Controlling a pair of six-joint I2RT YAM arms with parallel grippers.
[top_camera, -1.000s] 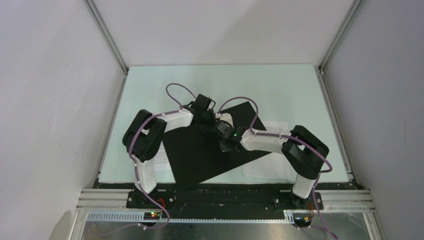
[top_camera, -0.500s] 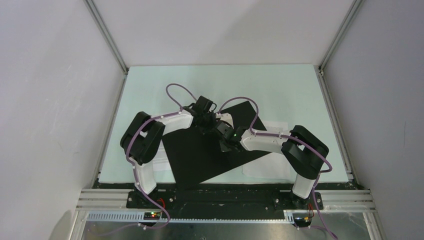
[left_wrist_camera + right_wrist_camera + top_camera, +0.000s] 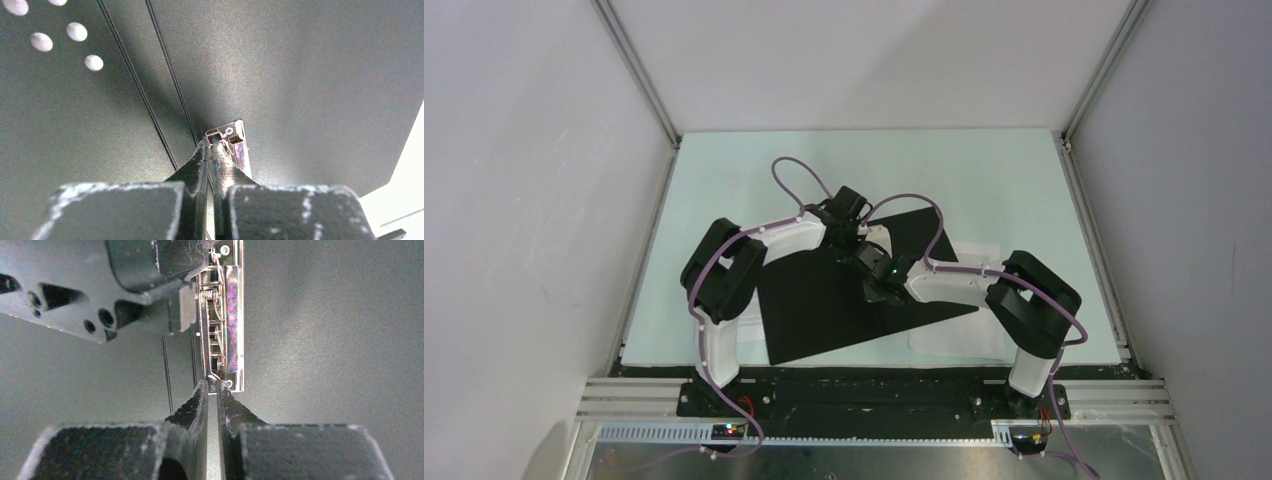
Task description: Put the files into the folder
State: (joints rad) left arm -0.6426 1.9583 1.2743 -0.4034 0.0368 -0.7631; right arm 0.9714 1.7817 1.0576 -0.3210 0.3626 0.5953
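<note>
My left gripper (image 3: 211,146) closed, metal clip (image 3: 232,137) of folder (image 3: 310,75) touching tips, just ahead. My right gripper (image 3: 212,385) almost closed, clip's other end directly before tips.

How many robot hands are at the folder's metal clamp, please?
2: the left hand at one end of the metal clamp, the right hand at the opposite end.

Pale green table (image 3: 984,170): open black folder (image 3: 824,300) flat, white files (image 3: 969,340) showing beside it.
</note>
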